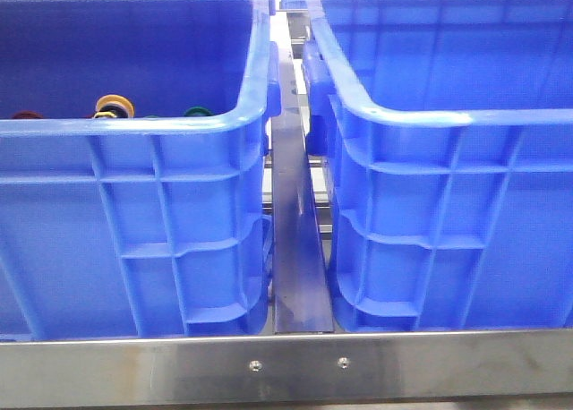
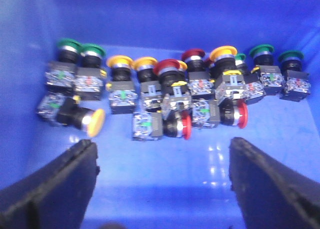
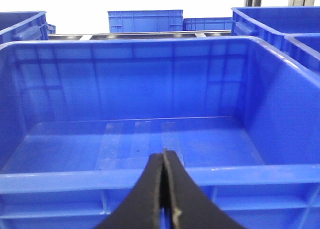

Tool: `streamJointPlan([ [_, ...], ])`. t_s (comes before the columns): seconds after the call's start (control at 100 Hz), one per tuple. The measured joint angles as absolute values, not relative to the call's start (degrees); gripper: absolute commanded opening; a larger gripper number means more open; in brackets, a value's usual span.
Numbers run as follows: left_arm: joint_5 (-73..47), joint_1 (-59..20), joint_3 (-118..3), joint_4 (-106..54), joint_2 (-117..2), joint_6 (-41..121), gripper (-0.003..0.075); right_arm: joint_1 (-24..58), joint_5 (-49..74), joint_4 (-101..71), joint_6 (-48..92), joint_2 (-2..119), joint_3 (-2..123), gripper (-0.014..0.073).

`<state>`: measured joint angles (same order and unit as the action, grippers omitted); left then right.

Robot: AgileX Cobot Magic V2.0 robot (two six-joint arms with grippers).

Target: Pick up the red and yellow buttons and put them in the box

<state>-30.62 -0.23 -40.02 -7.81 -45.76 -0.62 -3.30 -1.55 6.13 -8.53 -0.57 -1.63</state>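
Note:
Several red and yellow buttons lie in a heap on the floor of the left blue crate point(image 2: 160, 189). A red button point(image 2: 186, 125) and a yellow button point(image 2: 95, 123) lie on their sides nearest my left gripper point(image 2: 162, 143). That gripper hangs open above the bare crate floor with nothing between its fingers. A yellow cap point(image 1: 115, 106) shows over the crate's rim in the front view. The box point(image 1: 448, 116) on the right is empty. My right gripper point(image 3: 163, 155) is shut on nothing, just outside the box's near rim point(image 3: 75, 181).
Green-capped buttons point(image 2: 68, 43) stand at both ends of the heap. A steel rail point(image 1: 295, 249) runs between the two crates, and a steel bar point(image 1: 295, 365) crosses in front. More blue crates point(image 3: 145, 20) stand behind.

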Motion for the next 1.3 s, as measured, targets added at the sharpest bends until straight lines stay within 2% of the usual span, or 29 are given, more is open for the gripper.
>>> streamJointPlan([
  [0.64,-51.4,-3.6,-70.2,-8.6,-85.5,-0.6,0.0525,-3.3,-1.5,6.1,-8.5,-0.6,-1.6,-0.0069],
  [1.04,-54.5,-3.6,-79.0,-8.6,-98.9,-0.6,0.0522,-3.3,-1.5,6.1,-8.5,-0.6,-1.6,-0.0069],
  [1.21,-54.5,-3.6,-79.9,-8.5,-101.6,-0.6,0.0459,-3.3,-1.5,6.1,-8.5,-0.6,-1.6,-0.0069],
  [1.3,-54.6,-3.6,-79.9,-8.5,-101.8,-0.6,0.0381,-3.3,-1.5,6.1,-8.5,-0.6,-1.6,-0.0069],
])
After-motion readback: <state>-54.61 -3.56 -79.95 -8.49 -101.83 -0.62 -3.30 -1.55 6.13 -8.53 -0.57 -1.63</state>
